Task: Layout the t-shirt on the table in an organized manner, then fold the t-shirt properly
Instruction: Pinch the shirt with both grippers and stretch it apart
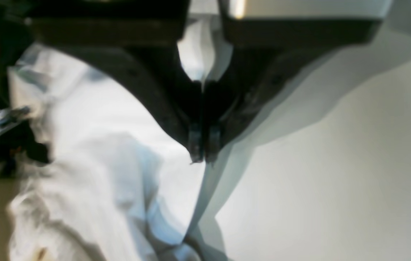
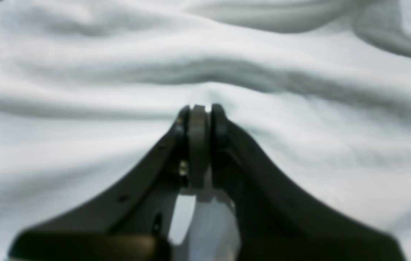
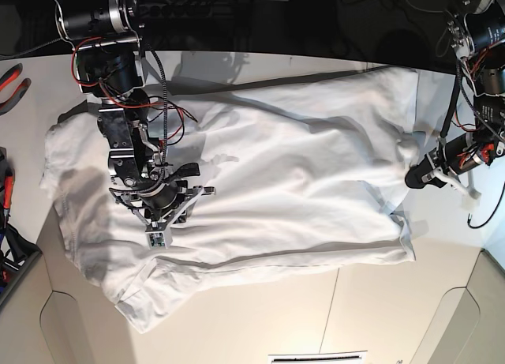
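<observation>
The white t-shirt (image 3: 300,174) lies spread and wrinkled across the off-white table (image 3: 276,317), with one sleeve toward the lower left. My right gripper (image 3: 158,236) rests on the shirt's left part. In the right wrist view its jaws (image 2: 202,108) are shut, pinching a small ridge of the t-shirt (image 2: 82,72). My left gripper (image 3: 412,177) is at the shirt's right edge. The left wrist view shows its jaws (image 1: 202,157) shut on the edge of the t-shirt (image 1: 93,137), which hangs slightly above the table (image 1: 335,181) and casts a shadow.
Red-handled pliers (image 3: 12,76) lie at the table's far left, with dark tools (image 3: 12,245) below them. Thin seam lines (image 3: 331,301) cross the tabletop near the front. The table's back edge meets a dark area behind the shirt.
</observation>
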You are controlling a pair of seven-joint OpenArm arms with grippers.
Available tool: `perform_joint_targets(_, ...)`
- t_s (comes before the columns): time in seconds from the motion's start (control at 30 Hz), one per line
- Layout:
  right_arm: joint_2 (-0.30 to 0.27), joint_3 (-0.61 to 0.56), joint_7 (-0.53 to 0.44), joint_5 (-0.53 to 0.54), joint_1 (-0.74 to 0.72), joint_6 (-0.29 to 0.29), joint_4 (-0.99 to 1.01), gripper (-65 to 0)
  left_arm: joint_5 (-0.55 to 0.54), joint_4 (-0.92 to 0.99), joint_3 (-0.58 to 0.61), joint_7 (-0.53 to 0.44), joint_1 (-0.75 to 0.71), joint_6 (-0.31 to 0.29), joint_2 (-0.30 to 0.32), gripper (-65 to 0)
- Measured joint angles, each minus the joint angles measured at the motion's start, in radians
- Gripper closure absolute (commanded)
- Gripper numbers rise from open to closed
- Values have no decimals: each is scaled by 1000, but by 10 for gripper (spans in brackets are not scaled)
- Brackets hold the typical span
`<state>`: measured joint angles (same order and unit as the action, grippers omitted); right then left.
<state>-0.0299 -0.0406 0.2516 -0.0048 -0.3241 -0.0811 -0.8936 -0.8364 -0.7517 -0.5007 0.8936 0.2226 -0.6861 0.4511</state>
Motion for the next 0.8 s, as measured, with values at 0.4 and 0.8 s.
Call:
perform_joint_targets(0.4, 0, 0, -1, -19, 0, 3, 0, -19, -198, -95, -244, 143, -156, -3, -2, 0)
perform_joint_targets(0.8, 0, 0, 0, -19, 0, 3, -1, -33, -200, -169, -245, 138, -172, -4, -5, -74)
